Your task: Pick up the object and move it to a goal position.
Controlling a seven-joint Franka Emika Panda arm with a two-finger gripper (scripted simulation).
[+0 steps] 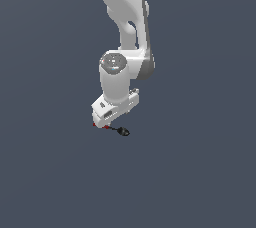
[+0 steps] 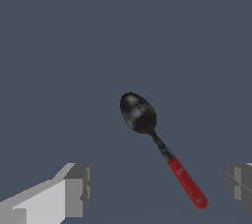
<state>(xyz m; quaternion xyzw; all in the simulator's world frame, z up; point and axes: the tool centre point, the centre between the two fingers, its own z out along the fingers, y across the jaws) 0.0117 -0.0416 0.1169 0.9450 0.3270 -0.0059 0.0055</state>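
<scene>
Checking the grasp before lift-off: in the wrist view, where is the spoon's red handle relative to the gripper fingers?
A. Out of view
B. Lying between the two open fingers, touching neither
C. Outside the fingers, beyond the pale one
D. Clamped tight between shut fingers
B: the spoon has its red handle in the gap of the open gripper, with bare floor showing on either side of it.

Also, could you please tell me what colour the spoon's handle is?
Red, clearest in the wrist view: the spoon's handle.

Plain dark slate-blue backdrop [image 1: 200,172] throughout (no seams, no furniture); even, flat light.
</scene>
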